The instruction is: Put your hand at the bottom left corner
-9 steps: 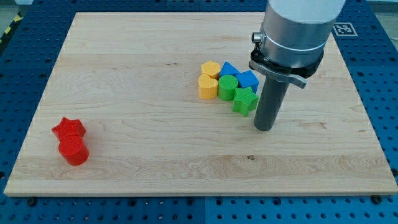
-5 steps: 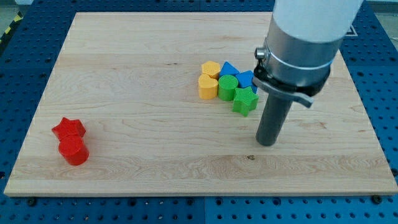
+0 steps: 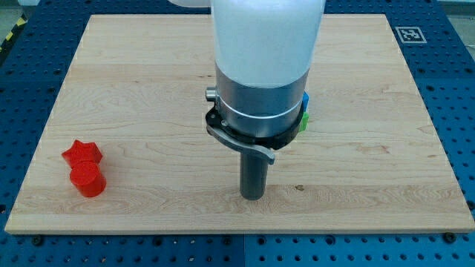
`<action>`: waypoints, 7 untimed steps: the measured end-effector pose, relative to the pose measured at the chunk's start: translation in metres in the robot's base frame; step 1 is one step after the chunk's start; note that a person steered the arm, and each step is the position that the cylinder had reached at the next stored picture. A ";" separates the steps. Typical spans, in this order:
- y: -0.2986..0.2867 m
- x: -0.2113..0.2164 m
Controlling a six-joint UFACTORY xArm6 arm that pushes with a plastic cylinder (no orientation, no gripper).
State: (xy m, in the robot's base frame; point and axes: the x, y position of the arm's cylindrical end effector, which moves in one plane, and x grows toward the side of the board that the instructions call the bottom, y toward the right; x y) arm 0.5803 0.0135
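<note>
My tip (image 3: 253, 196) rests on the wooden board (image 3: 148, 89) near its bottom edge, slightly right of centre. The arm's wide body hides most of the block cluster behind it; only slivers of a blue block (image 3: 305, 99) and a green block (image 3: 303, 119) show at its right side. A red star block (image 3: 82, 153) and a red cylinder block (image 3: 89, 180) sit touching near the board's bottom left, far to the left of my tip.
A black-and-white marker tag (image 3: 411, 34) sits at the board's top right corner. The board lies on a blue perforated table (image 3: 22, 89).
My tip has moved left and toward the view's bottom, away from the block cluster. The arm body now covers the yellow, green and blue blocks. The red blocks have not moved.
</note>
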 end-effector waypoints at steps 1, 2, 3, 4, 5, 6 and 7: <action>-0.002 0.017; -0.005 0.024; -0.005 0.025; -0.022 0.038; -0.062 0.039; -0.100 0.038; -0.180 0.038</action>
